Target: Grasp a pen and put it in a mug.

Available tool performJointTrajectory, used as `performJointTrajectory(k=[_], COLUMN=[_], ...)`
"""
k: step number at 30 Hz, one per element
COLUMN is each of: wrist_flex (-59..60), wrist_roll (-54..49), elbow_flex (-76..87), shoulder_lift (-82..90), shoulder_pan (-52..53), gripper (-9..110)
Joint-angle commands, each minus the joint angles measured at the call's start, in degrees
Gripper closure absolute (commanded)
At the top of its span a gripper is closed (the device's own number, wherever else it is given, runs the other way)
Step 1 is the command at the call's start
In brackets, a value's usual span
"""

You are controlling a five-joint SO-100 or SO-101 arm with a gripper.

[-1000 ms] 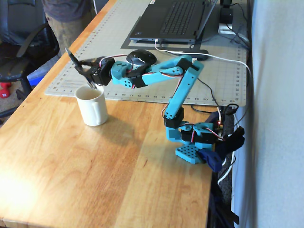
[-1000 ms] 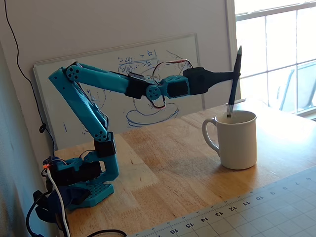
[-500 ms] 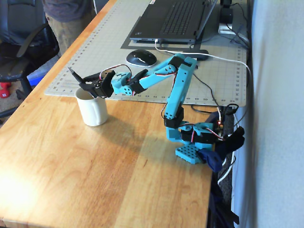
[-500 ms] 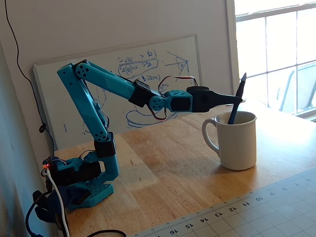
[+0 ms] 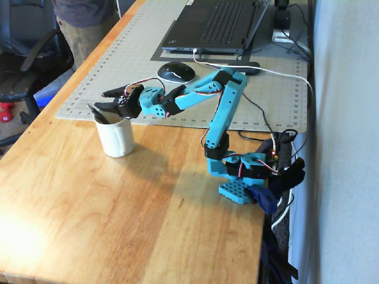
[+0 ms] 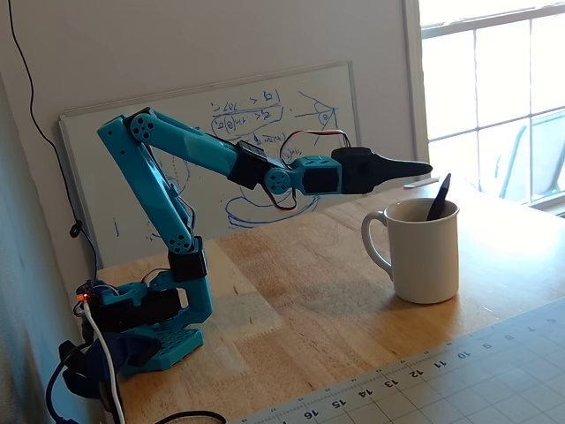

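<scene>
The cream-white mug (image 5: 118, 139) stands upright on the wooden table; in the other fixed view (image 6: 428, 252) its handle points toward the arm's base. The dark pen (image 5: 98, 113) stands inside the mug and leans on the rim, its upper end sticking out (image 6: 439, 196). My gripper (image 5: 102, 99) hovers just above the mug's rim on the arm's side, its jaws apart and empty. In the other fixed view (image 6: 424, 174) it shows side-on, reaching level over the mug. It is not touching the pen.
A grey cutting mat (image 5: 266, 94) lies behind the mug with a laptop (image 5: 216, 23) and a black mouse (image 5: 176, 71) on it. The arm's base (image 5: 240, 188) is clamped at the table's right edge, among cables. A whiteboard (image 6: 265, 141) leans on the wall.
</scene>
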Motion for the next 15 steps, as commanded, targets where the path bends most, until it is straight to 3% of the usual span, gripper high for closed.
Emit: performJointTrajectory(k=[1,5,10,15], wrist_flex=[-0.97,-0.97,0.18,8.7], wrist_roll=[0.44,7.65,27.69,45.09], elbow_flex=[-3.34,-3.6,-2.37,-1.32], shoulder_lift=[4.92,5.54,10.81,16.61], shoulder_pan=[0.35,-0.09,-0.44,-3.52], gripper=[88,88,88,88])
